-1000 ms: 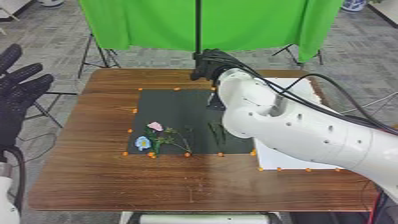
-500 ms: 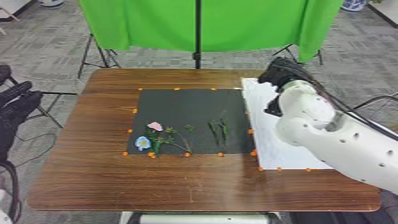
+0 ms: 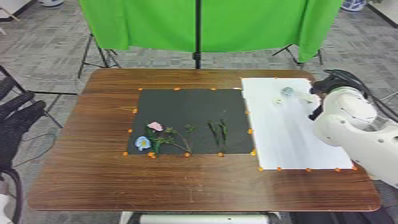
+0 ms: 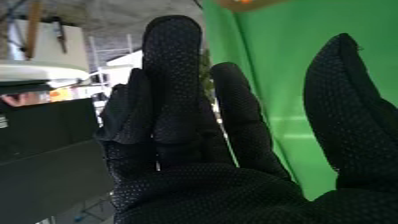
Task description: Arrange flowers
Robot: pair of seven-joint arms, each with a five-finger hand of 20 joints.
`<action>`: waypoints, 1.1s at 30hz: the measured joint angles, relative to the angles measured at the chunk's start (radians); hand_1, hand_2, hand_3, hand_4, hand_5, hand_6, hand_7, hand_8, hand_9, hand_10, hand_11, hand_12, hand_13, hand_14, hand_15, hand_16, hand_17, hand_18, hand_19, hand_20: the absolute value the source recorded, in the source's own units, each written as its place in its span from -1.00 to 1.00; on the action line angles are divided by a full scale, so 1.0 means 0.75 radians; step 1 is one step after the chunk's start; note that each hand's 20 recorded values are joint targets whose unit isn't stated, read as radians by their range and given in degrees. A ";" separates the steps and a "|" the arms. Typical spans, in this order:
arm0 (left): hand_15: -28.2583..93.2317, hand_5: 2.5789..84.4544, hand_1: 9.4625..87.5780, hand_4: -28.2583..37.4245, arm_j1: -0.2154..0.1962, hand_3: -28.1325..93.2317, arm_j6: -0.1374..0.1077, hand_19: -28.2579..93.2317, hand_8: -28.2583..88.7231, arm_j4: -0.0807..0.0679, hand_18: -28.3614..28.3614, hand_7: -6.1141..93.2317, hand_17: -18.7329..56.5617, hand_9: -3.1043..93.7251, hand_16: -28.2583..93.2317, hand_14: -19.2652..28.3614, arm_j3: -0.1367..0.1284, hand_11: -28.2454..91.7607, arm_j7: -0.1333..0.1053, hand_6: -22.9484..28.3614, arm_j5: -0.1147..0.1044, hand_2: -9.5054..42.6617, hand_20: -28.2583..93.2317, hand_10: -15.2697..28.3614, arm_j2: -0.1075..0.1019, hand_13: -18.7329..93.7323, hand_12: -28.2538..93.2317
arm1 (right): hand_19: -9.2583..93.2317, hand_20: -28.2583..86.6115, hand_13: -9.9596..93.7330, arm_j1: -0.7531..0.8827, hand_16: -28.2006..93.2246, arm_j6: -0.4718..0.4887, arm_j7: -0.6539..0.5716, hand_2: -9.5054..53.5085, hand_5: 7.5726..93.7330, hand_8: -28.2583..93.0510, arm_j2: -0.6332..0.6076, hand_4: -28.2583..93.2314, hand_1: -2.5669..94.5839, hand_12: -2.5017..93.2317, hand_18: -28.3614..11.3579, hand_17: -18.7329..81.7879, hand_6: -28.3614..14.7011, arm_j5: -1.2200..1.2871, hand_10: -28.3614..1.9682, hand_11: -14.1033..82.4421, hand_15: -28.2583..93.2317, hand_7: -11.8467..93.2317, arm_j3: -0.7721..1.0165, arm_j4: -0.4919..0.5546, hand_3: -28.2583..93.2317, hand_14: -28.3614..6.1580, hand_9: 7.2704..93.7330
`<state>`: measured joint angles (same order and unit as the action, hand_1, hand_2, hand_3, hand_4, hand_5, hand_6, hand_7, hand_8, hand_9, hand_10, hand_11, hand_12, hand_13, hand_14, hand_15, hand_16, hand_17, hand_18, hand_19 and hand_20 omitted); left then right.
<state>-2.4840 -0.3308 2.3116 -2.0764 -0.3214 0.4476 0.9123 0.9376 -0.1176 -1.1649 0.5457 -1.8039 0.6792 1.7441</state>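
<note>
On the dark mat (image 3: 182, 107) lie a pink flower (image 3: 155, 126), a blue flower (image 3: 143, 143) and green stems (image 3: 218, 132). The white sheet (image 3: 284, 135) to its right holds small pale flowers (image 3: 287, 92) near its far end. My right hand (image 3: 330, 86) is at the far right edge of that sheet in the head view, just right of the pale flowers. In the right wrist view the right hand (image 4: 209, 185) has straight, spread fingers and nothing in them. My left hand (image 3: 19, 120) hangs left of the table, fingers extended, holding nothing.
Orange markers (image 3: 220, 154) line the edges of the mat and the sheet. The brown table (image 3: 169, 187) extends around both. Beyond its far edge hang a green cloth (image 3: 147, 30) and a dark vertical pole (image 3: 197, 40).
My right hand has moved from above the dark mat across the white sheet to its right edge, uncovering the pale flowers. The left hand has shifted lower at the left side.
</note>
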 measured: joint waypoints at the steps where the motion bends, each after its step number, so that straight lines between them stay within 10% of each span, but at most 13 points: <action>1: 0.31 -0.33 -0.76 -1.00 -0.001 0.70 -0.001 0.43 -0.65 -0.003 0.95 -0.67 -0.75 -0.34 -0.68 0.93 0.003 -0.13 0.000 0.13 -0.005 -0.39 -0.42 0.53 0.000 -0.28 -0.34 | 1.00 -0.03 0.43 0.002 -0.39 0.014 0.000 -0.85 -0.05 -0.71 -0.002 -0.96 -0.30 -0.69 -0.64 0.16 0.05 0.006 -0.64 -0.45 0.56 -0.55 -0.003 -0.005 0.74 -0.21 0.05; 21: 0.31 -0.32 -0.76 -1.00 0.008 0.70 0.000 0.43 -0.65 -0.008 0.95 -0.67 -0.74 -0.34 -0.68 0.93 0.044 -0.13 -0.004 0.14 -0.012 -0.38 -0.40 0.54 0.013 -0.27 -0.33 | 1.00 -0.03 0.44 0.089 -0.40 0.132 0.001 -0.89 -0.01 -0.71 0.017 -0.96 -0.25 -0.69 -0.64 0.16 0.13 0.103 -0.60 -0.46 0.57 -0.52 0.011 -0.091 0.75 -0.17 0.09; 33: 0.31 -0.32 -0.76 -1.00 0.019 0.71 0.000 0.43 -0.65 -0.029 0.96 -0.67 -0.74 -0.34 -0.68 0.93 0.079 -0.12 -0.006 0.14 -0.030 -0.38 -0.39 0.54 0.019 -0.27 -0.33 | 1.00 0.00 0.67 0.044 -0.31 -0.005 0.067 -1.00 0.42 -0.60 0.016 -1.00 0.04 -0.55 -0.47 0.26 0.30 0.020 0.21 -0.37 0.50 -0.40 -0.170 -0.146 0.70 0.24 0.63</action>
<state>-2.4696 -0.3304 2.2901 -2.0168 -0.3262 0.4250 0.9266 0.9706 -0.1210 -1.1145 0.5579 -1.7889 0.5514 1.6345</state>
